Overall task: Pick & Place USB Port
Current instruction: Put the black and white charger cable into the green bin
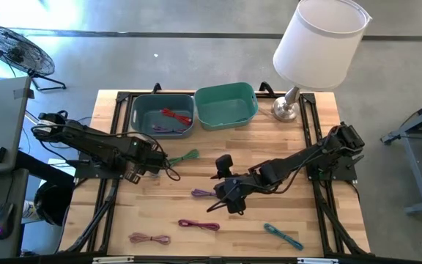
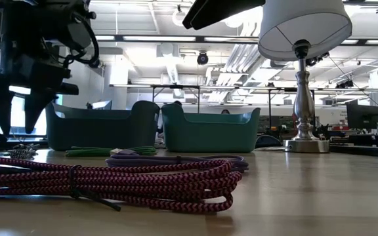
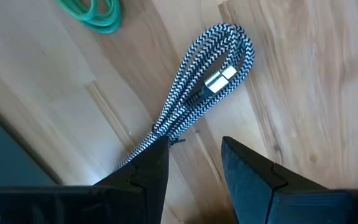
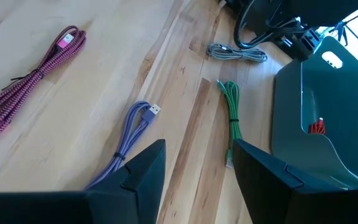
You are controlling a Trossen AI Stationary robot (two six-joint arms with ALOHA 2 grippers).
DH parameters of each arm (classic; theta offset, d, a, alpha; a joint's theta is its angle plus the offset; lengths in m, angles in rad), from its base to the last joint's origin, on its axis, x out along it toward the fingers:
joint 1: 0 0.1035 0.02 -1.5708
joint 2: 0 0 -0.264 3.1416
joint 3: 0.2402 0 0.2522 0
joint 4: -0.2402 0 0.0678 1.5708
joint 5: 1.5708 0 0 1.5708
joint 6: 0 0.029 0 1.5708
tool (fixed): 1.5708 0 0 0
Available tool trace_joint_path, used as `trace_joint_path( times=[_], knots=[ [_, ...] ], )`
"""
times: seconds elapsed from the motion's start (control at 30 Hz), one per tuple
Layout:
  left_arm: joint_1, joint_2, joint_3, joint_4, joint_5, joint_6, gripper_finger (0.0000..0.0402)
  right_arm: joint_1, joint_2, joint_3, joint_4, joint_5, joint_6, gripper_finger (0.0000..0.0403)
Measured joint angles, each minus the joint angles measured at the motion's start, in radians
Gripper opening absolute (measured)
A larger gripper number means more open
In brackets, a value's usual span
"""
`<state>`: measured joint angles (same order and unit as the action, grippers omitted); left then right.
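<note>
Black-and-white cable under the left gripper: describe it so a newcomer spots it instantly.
Start at the grey bin on the table's far side. Nearer, below the open left gripper, lies the black-and-white cable, bundled, silver plug on top. The green cable beside it is plain; only this one is black-and-white.

Pale smooth wooden table (image 1: 328, 220), braided fabric-sheathed cables (image 2: 110, 180), matt plastic bins (image 1: 226, 106), and a shiny metal lamp base (image 1: 284, 110).

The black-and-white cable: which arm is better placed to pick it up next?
Left. The left gripper hangs open directly over the black-and-white cable. The right gripper hangs open over the purple cable instead.
</note>
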<state>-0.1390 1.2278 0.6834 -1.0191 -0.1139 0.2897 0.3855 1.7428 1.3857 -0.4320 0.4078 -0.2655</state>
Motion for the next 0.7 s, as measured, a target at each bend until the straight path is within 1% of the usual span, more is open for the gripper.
trace_joint_path(
  times=[0.17, 0.3, 0.4, 0.7],
  knots=[
    [0.0, 0.0, 0.0, 0.007, 0.0, -0.009, 0.0143, 0.001, 0.0, 0.0, 0.0, -0.035, 0.003, 0.0177],
    [0.001, 0.0, -0.014, 0.09, 0.015, -0.01, 0.0143, 0.001, 0.0, 0.0, -0.001, -0.041, 0.014, 0.0177],
    [0.001, 0.0, -0.036, 0.141, 0.014, -0.01, 0.0143, 0.001, 0.0, 0.0, -0.001, -0.041, 0.015, 0.0177],
    [0.001, 0.001, -0.126, 0.223, 0.015, -0.033, 0.0143, 0.001, 0.0, 0.0, -0.001, -0.041, 0.022, 0.0177]
  ],
)
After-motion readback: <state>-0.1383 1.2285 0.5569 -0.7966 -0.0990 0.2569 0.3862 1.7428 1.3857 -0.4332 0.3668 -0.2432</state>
